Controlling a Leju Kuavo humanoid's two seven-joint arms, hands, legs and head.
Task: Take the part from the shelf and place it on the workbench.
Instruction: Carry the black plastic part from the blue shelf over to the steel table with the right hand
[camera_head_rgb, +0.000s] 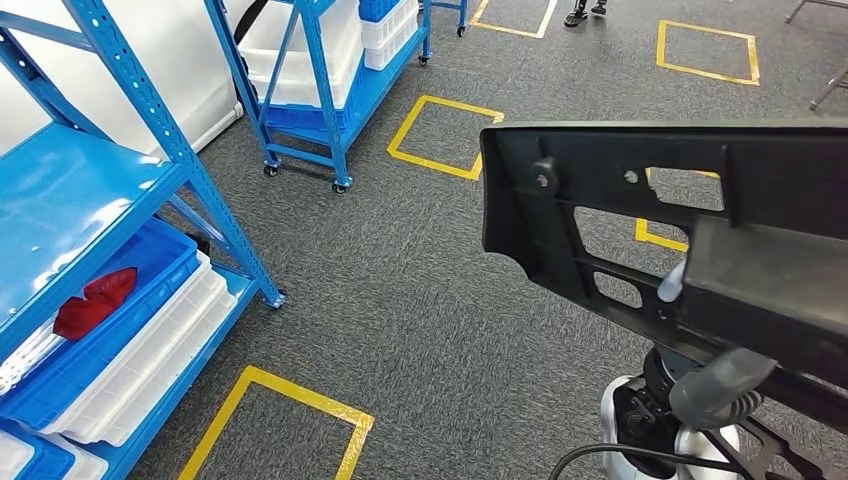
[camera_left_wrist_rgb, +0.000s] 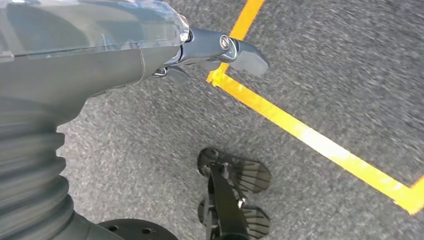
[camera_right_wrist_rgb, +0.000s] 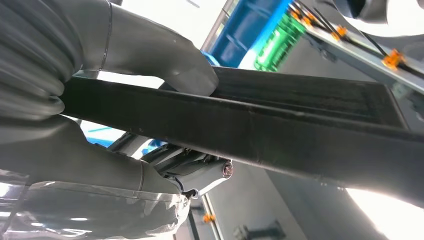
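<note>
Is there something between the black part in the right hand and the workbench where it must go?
That cannot be judged: no workbench is in view. The right hand grips the black plastic part with cut-out holes above grey carpet floor marked with yellow tape squares. A blue metal shelf rack stands to the robot's left.

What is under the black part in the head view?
Grey carpet and yellow tape, seen through the black part's cutouts, plus the right hand gripping it. The floor directly behind the part is hidden.

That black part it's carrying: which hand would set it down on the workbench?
The right hand: its thumb and fingers already clamp the black part. The left hand hangs empty over the floor.
</note>
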